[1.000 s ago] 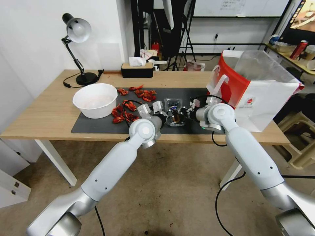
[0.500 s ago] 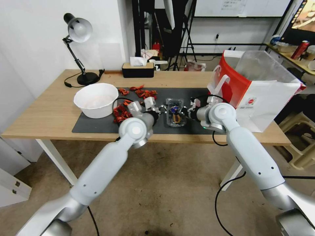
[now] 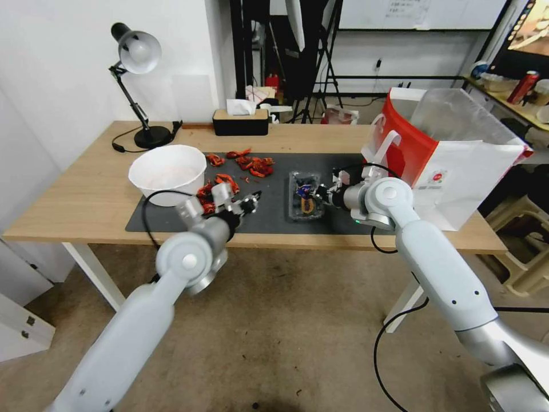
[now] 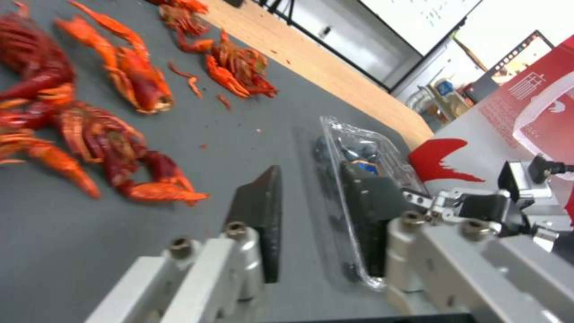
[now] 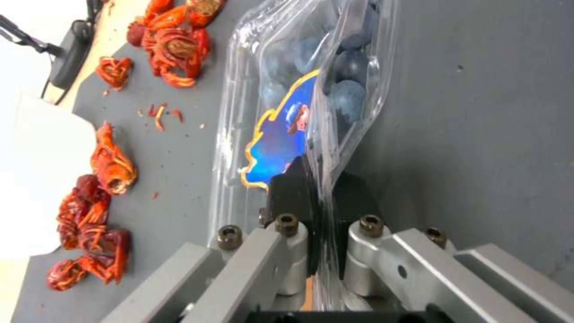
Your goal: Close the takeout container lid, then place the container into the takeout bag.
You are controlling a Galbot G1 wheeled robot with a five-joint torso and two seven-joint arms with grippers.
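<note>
The takeout container (image 3: 303, 196) lies flat on the dark mat, a clear clamshell with blue berries (image 5: 350, 89) inside. Its lid (image 5: 269, 67) is down over the base and carries a blue label. My right gripper (image 3: 321, 195) is at the container's right edge, shut on the two clear rims (image 5: 320, 179). Well to the container's left, my left gripper (image 3: 250, 201) hovers open by the red crawfish, and its fingers (image 4: 263, 211) hold nothing. The takeout bag (image 3: 457, 166) stands open at the table's right end, red and white with white handles.
A white bowl (image 3: 167, 171) sits at the mat's left end. Red crawfish pieces (image 3: 246, 163) are scattered between it and the container. A desk lamp (image 3: 140, 86) and a tissue box (image 3: 240, 121) stand along the table's back.
My left arm has drawn back to the left, away from the container and toward the crawfish. The right gripper has stayed at the container's edge.
</note>
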